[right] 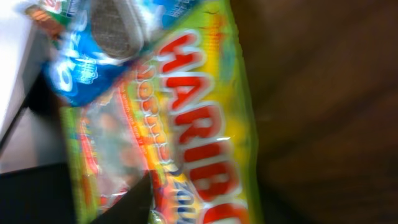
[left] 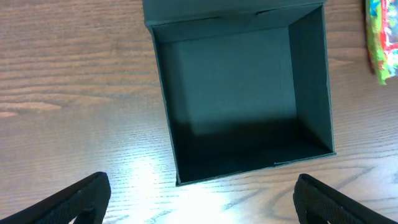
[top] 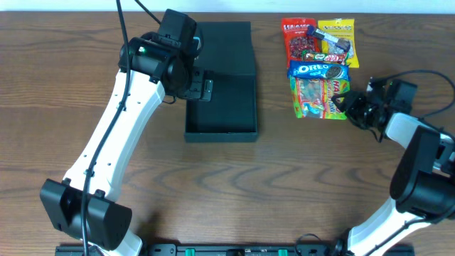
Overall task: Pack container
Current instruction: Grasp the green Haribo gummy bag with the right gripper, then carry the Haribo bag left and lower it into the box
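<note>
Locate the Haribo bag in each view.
Overhead: Haribo bag right of centre, just below the Oreo pack.
Left wrist: bag at the top right edge, right of the box.
Right wrist: bag fills the middle, Oreo pack upper left.
Shared landmark: the wood table.

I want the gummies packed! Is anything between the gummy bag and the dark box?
Nothing visible. Only bare wooden table lies between the yellow-green Haribo gummy bag and the open matte dark cardboard box, whose inside is empty.

"OREO" in white on the blue packet [top: 318,70]; "HARIBO" in red on the yellow-green gummy bag [right: 205,118].
</note>
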Controlling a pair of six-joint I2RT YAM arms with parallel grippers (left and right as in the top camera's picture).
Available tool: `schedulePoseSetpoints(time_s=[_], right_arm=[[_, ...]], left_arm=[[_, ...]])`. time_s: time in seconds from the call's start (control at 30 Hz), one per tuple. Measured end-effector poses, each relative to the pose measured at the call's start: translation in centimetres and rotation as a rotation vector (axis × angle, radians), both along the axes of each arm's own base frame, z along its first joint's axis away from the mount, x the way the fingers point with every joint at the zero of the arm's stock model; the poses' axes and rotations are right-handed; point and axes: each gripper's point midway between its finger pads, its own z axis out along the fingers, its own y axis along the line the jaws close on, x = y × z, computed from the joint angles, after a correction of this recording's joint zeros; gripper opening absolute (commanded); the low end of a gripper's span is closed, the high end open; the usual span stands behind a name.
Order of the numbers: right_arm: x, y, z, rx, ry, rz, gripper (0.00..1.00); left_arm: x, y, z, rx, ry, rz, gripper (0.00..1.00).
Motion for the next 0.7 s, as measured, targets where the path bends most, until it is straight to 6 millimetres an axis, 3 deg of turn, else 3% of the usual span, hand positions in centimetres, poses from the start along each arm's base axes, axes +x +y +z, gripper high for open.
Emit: schedulePoseSetpoints(time_s=[0.1,0.3,0.5,0.57,0.7], right_arm=[[-0.4,0.4,-0.7,0.009,0.027,0.001,0.01],[-1.3,0.9,-1.0,0.04,0.072,0.004,0.01],[-4.7,1.9,-0.4,0.061,0.236,0.03,0.01],[-5.6,2.0,0.8,0.046,0.259,0.047,0.01],[-4.9,1.7,6.4,-0.033,0.152,0.097,0.02]], left_arm=[[0.0,0.0,0.0,0.002,-0.002,-0.006,0.95],[0.0,0.1,0.0,0.011,-0.004,-0.007,0.95],[-0.3,0.3,-0.2,0.02,0.012,-0.006,0.95],[-0.3,0.4,-0.2,0.023,0.012,-0.005,0.95],[-0.2,0.7,0.0,0.025,0.007,0.003,0.95]])
